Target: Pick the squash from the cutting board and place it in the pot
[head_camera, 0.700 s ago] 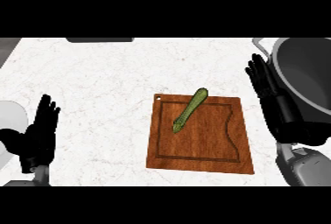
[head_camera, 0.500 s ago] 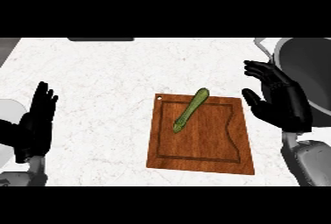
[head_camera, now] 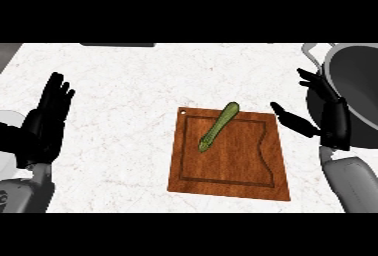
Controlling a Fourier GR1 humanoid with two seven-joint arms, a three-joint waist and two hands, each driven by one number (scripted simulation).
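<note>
A white marbled counter [head_camera: 133, 90] fills the view, seen steeply from above. At its right edge stands a large grey pot [head_camera: 359, 75], dark inside, only partly in view, with a pale handle at its upper left rim. A brown wooden cutting board [head_camera: 236, 165] lies at the middle of the counter, slightly turned, with a groove running round its face and a small hole in its upper left corner. No brand, label or writing can be read on the board, the pot or the counter.

The left hand [head_camera: 46, 125] shows at the left edge, well apart from the board, its black fingers straight and pointing up, holding nothing. The right hand [head_camera: 328, 112] hangs between the board's right edge and the pot, fingers spread apart and thumb reaching toward the board's upper right corner; it grips nothing.

The squash [head_camera: 219, 126], a slim green piece, lies slantwise on the upper part of the board, its upper end reaching just past the board's top edge, untouched by either hand.
</note>
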